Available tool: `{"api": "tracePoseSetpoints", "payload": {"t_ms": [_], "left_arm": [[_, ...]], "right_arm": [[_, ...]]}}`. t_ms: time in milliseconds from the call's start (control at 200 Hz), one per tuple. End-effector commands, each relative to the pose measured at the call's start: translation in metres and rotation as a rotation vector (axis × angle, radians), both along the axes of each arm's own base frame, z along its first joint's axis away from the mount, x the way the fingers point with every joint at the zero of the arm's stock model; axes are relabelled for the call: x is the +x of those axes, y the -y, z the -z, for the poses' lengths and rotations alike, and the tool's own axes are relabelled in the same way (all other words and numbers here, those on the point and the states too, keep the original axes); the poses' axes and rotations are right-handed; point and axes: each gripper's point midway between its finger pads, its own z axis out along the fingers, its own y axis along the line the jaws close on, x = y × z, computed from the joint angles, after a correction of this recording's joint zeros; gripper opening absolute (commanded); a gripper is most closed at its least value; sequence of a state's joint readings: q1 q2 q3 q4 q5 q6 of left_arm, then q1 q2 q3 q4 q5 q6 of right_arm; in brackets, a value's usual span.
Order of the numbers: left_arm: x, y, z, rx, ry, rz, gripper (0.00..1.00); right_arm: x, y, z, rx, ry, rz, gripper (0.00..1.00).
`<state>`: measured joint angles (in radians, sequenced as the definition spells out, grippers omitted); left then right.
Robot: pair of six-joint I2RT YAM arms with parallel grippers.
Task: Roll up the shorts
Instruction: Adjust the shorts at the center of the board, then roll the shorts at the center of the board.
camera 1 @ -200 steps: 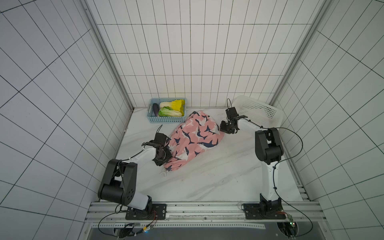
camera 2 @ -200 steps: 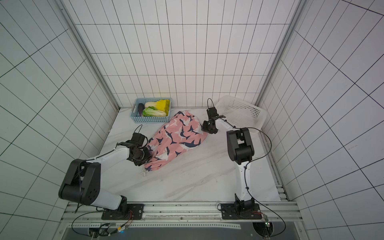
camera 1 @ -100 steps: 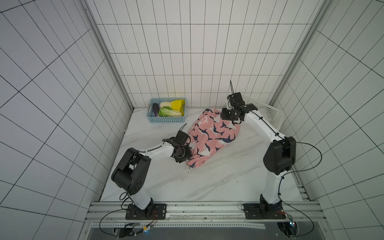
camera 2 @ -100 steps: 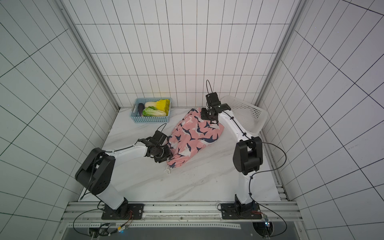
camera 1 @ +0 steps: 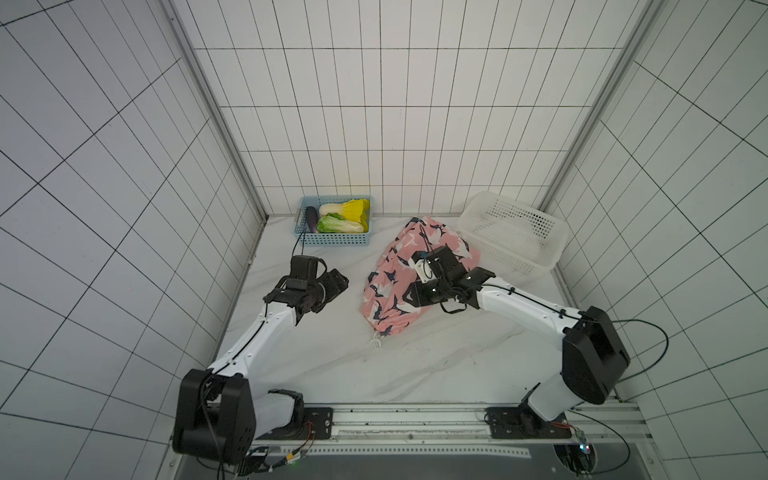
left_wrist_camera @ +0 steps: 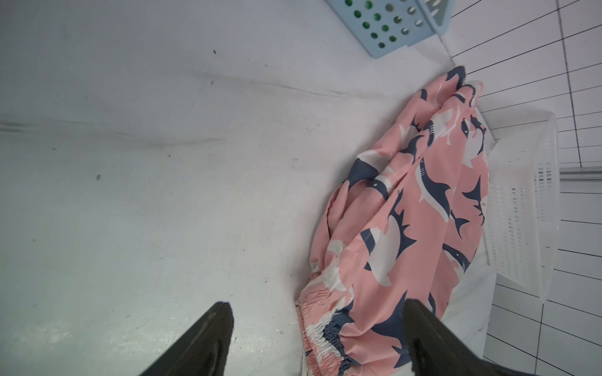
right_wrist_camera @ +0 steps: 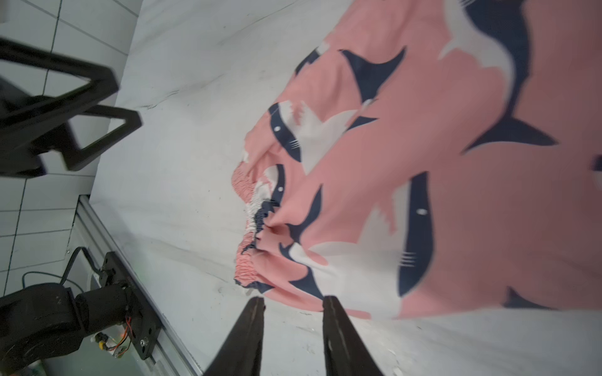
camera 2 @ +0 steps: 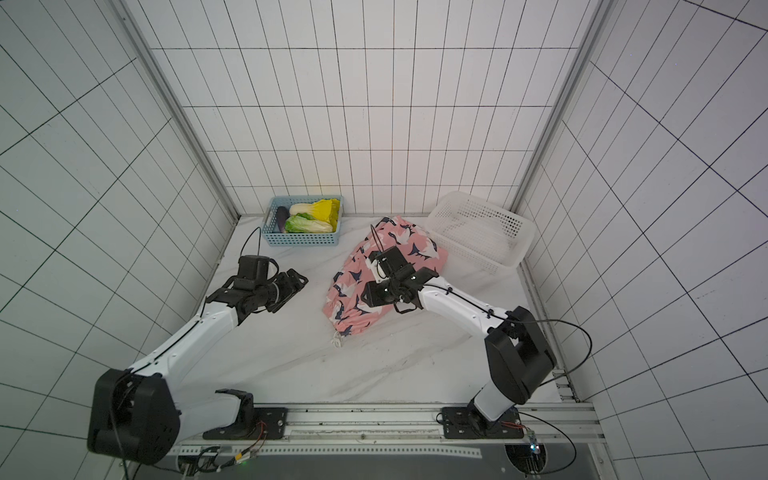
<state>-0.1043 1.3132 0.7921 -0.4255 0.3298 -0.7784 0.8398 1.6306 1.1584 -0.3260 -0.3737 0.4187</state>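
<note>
The shorts (camera 1: 386, 286) (camera 2: 349, 286) lie in a bunched pink heap with navy-and-white sharks at the table's back middle. Their white drawstring (camera 1: 376, 343) trails off the near end. My left gripper (camera 1: 338, 282) (camera 2: 297, 280) hangs to the left of the heap, apart from it. Its jaws stand wide open and empty in the left wrist view (left_wrist_camera: 317, 304), with the gathered waistband (left_wrist_camera: 325, 325) beyond them. My right gripper (camera 1: 409, 297) (camera 2: 365, 297) hovers over the heap's near right side. Its fingers (right_wrist_camera: 293, 299) are a little apart, with the shorts' edge and bare table in view between them.
A blue basket (camera 1: 332, 239) (camera 2: 301, 240) of vegetables stands at the back left. A white mesh basket (camera 1: 515, 245) (camera 2: 478, 232) sits at the back right, close against the shorts' far end. The tiled walls close in on three sides.
My left gripper has let go of the shorts' near end, opened wide and drawn back to the left. My right gripper has left the far end and moved over the heap's near side.
</note>
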Motion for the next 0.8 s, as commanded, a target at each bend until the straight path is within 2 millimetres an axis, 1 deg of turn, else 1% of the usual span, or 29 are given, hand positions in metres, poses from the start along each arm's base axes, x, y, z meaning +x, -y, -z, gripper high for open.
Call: {"api": "tracePoseSetpoints", "payload": {"t_ms": [0,75,130,215,245,310,360,425,530,604,664,719,794], "left_arm": [[0.017,0.024,-0.005,-0.171,0.070,0.131,0.88],[0.022,0.028,-0.002,-0.193,0.087,0.148,0.89],[0.025,0.033,0.000,-0.216,0.097,0.158,0.89],[0.023,0.042,0.007,-0.245,0.099,0.183,0.90],[0.022,0.044,0.012,-0.251,0.086,0.191,0.91],[0.018,0.050,0.025,-0.254,0.057,0.208,0.91],[0.015,0.055,0.035,-0.256,0.040,0.215,0.91],[0.013,0.064,0.043,-0.265,0.035,0.226,0.92],[0.012,0.083,0.046,-0.263,0.057,0.260,0.95],[0.010,0.095,0.047,-0.275,0.074,0.291,0.96],[0.007,0.099,0.053,-0.278,0.059,0.289,0.97],[0.005,0.097,0.060,-0.267,0.059,0.273,0.98],[0.000,0.095,0.073,-0.251,0.037,0.259,0.98]], "right_arm": [[-0.013,-0.033,0.007,0.077,-0.018,-0.085,0.34],[-0.018,-0.040,0.029,0.071,-0.060,-0.091,0.34],[-0.018,-0.039,0.048,0.055,-0.090,-0.072,0.33],[-0.015,-0.029,0.077,0.020,-0.113,-0.038,0.31],[-0.016,-0.023,0.089,0.003,-0.136,-0.027,0.31],[-0.019,-0.011,0.107,-0.014,-0.163,-0.003,0.30],[-0.021,-0.003,0.115,-0.005,-0.180,0.014,0.29],[-0.022,0.011,0.127,-0.007,-0.201,0.053,0.29],[-0.025,0.026,0.142,-0.003,-0.226,0.092,0.29],[-0.025,0.032,0.148,0.001,-0.237,0.109,0.28],[-0.024,0.037,0.154,0.011,-0.246,0.126,0.28],[-0.023,0.040,0.157,0.021,-0.255,0.136,0.28],[-0.023,0.041,0.159,0.027,-0.262,0.134,0.28]]}}
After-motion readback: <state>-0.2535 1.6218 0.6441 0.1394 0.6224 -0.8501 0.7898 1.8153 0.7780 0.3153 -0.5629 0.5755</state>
